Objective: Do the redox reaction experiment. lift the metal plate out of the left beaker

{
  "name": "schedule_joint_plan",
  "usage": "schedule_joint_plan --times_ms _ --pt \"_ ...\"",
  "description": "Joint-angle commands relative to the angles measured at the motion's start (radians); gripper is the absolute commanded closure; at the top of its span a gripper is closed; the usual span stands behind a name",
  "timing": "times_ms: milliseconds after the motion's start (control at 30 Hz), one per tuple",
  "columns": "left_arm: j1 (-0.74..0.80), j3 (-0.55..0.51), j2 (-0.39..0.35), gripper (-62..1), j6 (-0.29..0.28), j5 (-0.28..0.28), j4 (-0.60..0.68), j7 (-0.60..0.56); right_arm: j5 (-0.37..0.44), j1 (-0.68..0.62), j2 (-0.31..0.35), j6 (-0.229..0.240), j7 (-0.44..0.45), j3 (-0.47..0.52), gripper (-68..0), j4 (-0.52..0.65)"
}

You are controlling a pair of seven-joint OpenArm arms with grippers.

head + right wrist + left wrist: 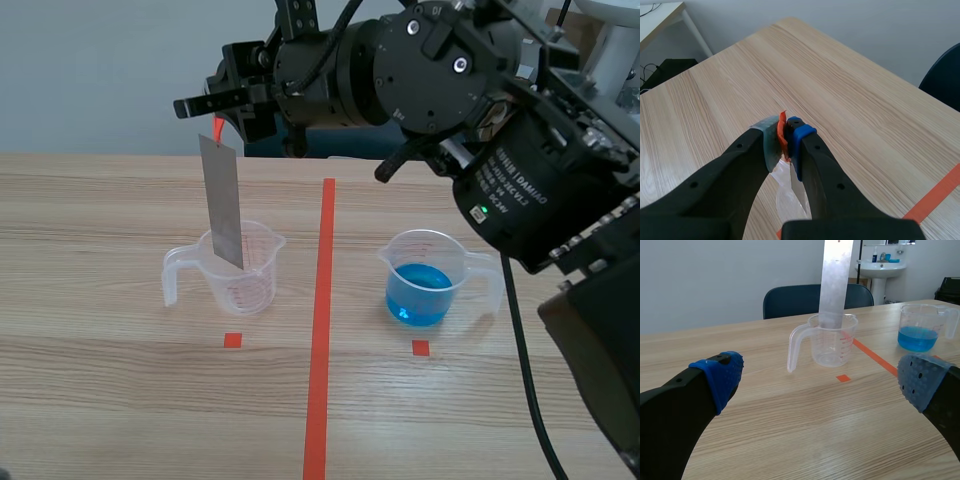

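A grey metal plate (222,202) hangs upright with its lower end still inside the clear left beaker (240,270). My right gripper (218,118), reaching across from the right, is shut on the red tab (783,134) at the plate's top. The plate (835,280) rises out of the left beaker (832,340) ahead of my left gripper (820,380), which is open, low over the table, with nothing between its fingers. In the right wrist view the plate (795,192) hangs below the fingers, mostly hidden.
A second clear beaker (430,278) with blue liquid stands right of the long orange-red tape line (322,320), also seen as the blue beaker (922,327). A dark chair (800,299) stands behind the table's far edge. The right arm's body (520,170) looms over the right side.
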Motion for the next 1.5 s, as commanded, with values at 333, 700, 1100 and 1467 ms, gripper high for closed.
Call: schedule_joint_plan --times_ms 333,700,1100,1467 --pt "-0.001 -0.006 0.002 -62.3 0.002 -0.005 0.018 -0.014 0.079 0.069 0.072 0.013 0.008 -0.003 -0.4 0.1" --pt "-0.001 -0.006 0.002 -62.3 0.002 -0.005 0.018 -0.014 0.148 0.123 0.106 0.038 0.005 -0.003 -0.4 0.102" --pt "-0.001 -0.006 0.002 -62.3 0.002 -0.006 0.018 -0.015 0.209 0.122 0.114 0.061 -0.022 -0.005 -0.4 0.102" --pt "-0.001 -0.006 0.002 -62.3 0.002 -0.006 0.018 -0.015 0.257 0.122 0.114 0.061 -0.062 -0.003 -0.4 0.102"
